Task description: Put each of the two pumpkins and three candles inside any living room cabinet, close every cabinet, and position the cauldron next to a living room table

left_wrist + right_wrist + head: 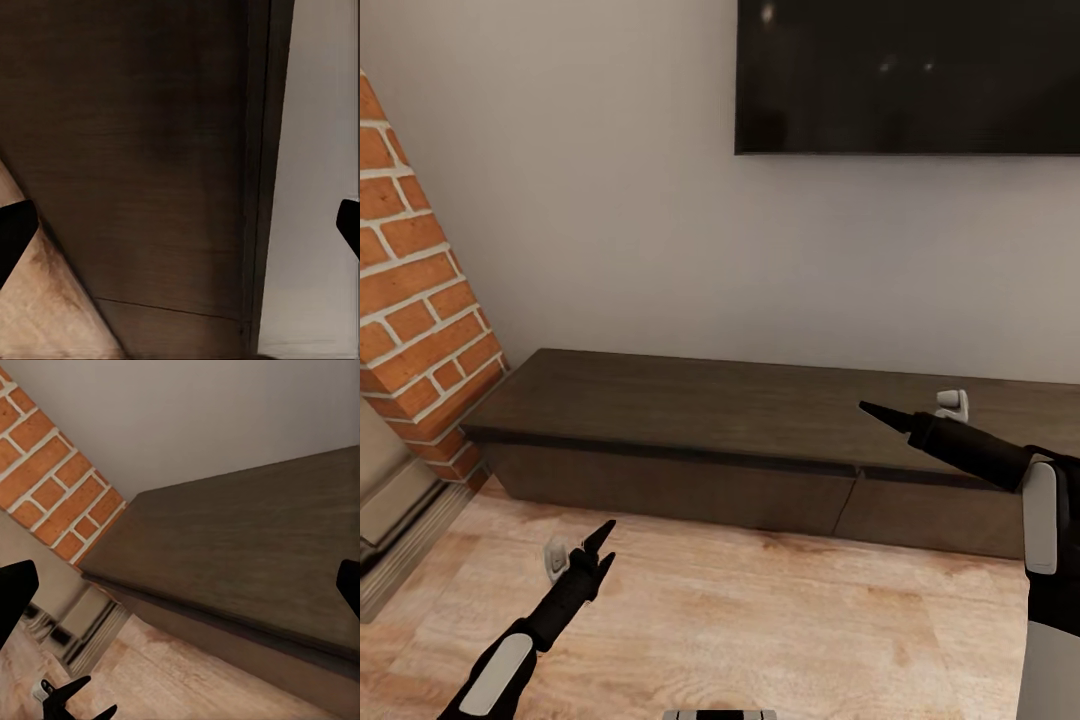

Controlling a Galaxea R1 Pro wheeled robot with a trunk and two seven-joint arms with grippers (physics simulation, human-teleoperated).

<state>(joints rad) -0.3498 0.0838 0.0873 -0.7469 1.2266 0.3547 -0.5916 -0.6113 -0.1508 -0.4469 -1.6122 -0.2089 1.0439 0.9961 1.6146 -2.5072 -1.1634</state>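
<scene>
A long, low dark-brown cabinet [690,400] runs along the white wall, its flat fronts shut, with a seam between two front panels. My right gripper [880,410] hovers open over the cabinet's top near its right part, pointing left; the right wrist view looks along that top [240,540] between spread fingertips [15,592]. My left gripper [603,545] hangs open above the floor, in front of the cabinet's left half. It faces the cabinet front [150,150], and its fingertips [15,232] stand wide apart with nothing between them. The left gripper [79,701] also shows from the right wrist.
A red brick column [410,300] stands left of the cabinet, with a low beige ledge [395,500] at its foot. A dark TV screen [910,70] hangs on the wall above. Light wood floor [760,620] spreads in front.
</scene>
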